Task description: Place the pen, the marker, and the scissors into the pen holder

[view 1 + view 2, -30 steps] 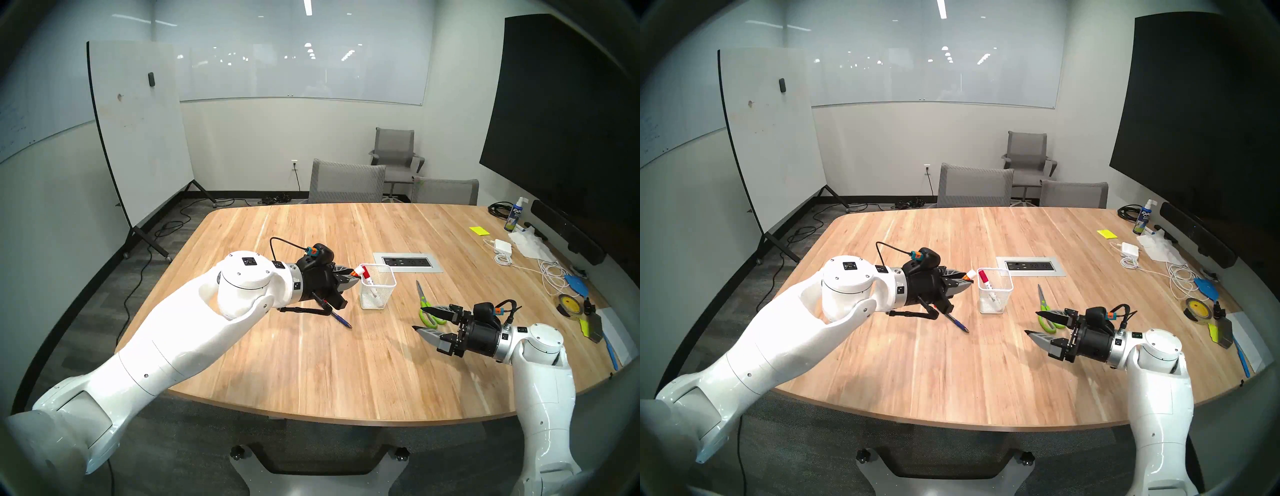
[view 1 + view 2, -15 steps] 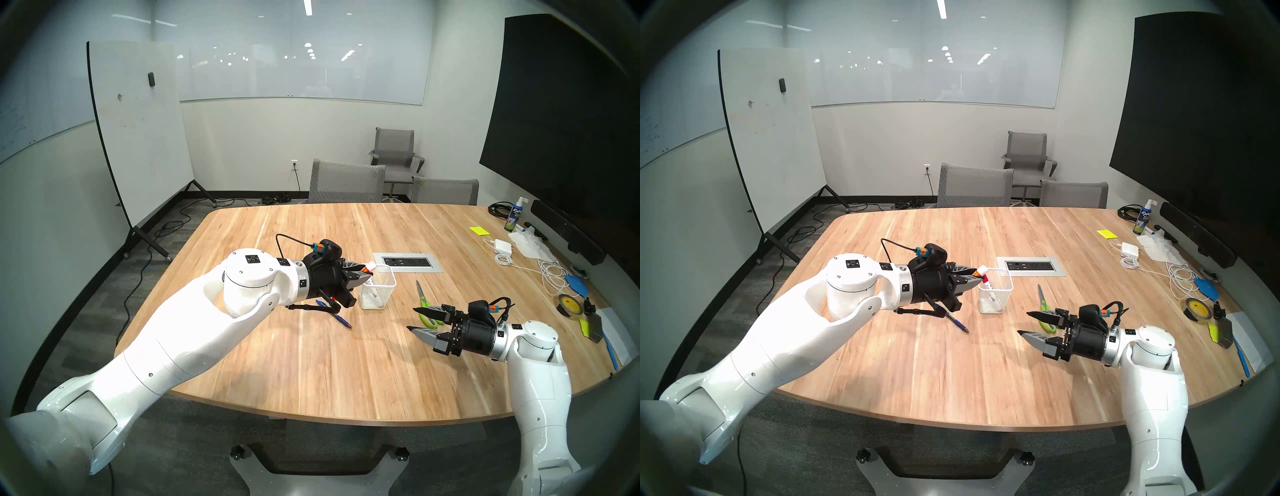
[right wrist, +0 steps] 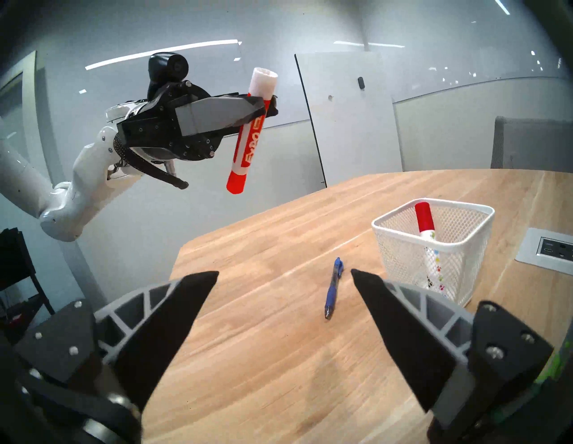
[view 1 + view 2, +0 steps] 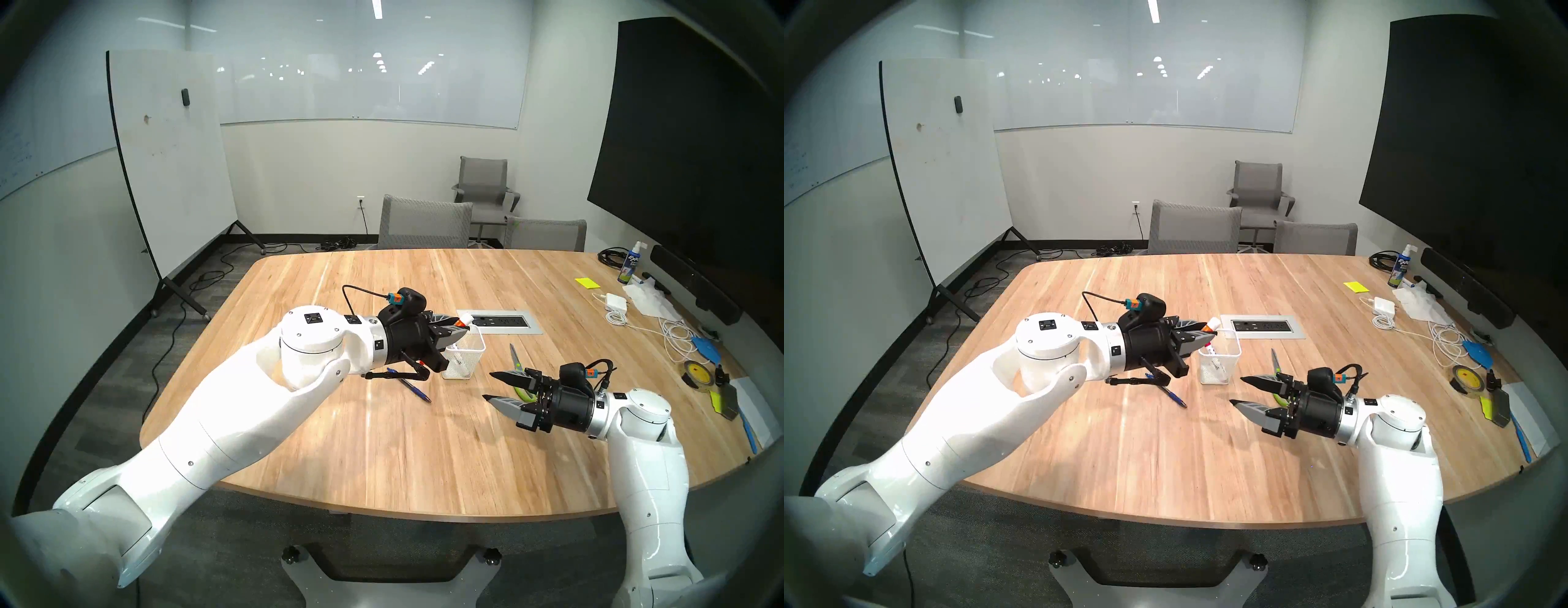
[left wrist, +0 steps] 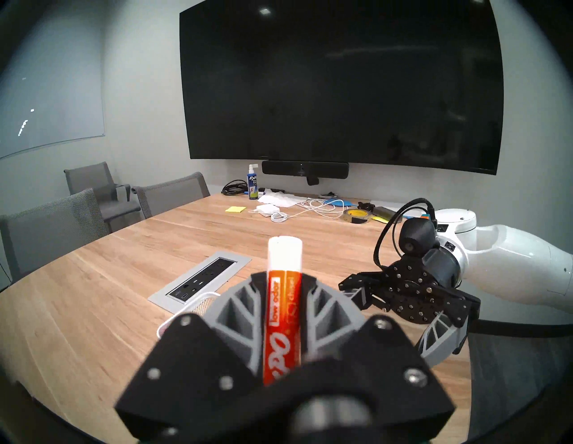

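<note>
While held: orange-capped white marker (image 3: 249, 133) clamped in left gripper (image 3: 263, 107), cap down.
R gripper (image 3: 283, 276): fingers apart, empty.
Slim blue pen (image 3: 333, 286): on wooden table (image 3: 279, 356), near pen holder.

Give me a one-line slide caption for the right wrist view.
Open right gripper faces the blue pen and mesh pen holder while the left gripper holds an orange marker aloft.

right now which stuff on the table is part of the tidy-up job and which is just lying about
Part of the job:
- marker, held in the left gripper
- pen
- scissors
- pen holder

Just lying about:
- spray bottle
- sticky notes
- charger
- tape roll
</note>
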Robot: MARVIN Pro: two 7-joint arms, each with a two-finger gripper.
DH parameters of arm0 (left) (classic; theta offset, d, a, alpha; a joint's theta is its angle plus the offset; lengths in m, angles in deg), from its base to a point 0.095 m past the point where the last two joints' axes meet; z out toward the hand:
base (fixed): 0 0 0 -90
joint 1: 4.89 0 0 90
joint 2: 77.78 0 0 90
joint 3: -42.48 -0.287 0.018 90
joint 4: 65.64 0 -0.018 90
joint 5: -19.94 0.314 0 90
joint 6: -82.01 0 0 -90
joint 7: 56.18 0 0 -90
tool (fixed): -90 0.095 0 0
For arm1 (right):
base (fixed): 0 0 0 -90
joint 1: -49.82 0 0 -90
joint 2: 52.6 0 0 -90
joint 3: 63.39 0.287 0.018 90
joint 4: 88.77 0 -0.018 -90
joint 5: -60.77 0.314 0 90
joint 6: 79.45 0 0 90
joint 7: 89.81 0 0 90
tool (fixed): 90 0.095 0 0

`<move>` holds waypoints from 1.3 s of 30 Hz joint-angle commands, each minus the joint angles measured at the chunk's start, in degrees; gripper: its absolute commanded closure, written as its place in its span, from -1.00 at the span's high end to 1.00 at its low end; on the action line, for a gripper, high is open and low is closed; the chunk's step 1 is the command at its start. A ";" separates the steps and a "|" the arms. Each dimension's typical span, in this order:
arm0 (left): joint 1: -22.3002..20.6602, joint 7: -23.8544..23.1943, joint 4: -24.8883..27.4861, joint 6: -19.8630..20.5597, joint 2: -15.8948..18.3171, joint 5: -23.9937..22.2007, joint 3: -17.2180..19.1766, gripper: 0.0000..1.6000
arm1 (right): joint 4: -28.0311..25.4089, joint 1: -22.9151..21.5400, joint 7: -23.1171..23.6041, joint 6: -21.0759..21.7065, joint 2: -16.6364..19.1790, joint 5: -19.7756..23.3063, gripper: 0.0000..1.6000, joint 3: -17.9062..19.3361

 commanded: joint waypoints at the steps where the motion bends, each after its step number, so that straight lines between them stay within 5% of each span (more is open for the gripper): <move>1: 0.39 -0.15 1.27 -1.85 -2.31 -1.86 0.77 -1.00 | -1.79 -0.65 -0.01 0.85 -1.62 1.56 1.00 0.27; 39: -1.42 -5.14 -2.39 -3.20 -5.77 -2.94 -3.02 -1.00 | -3.28 -1.56 -0.01 5.41 -4.10 4.84 1.00 -0.81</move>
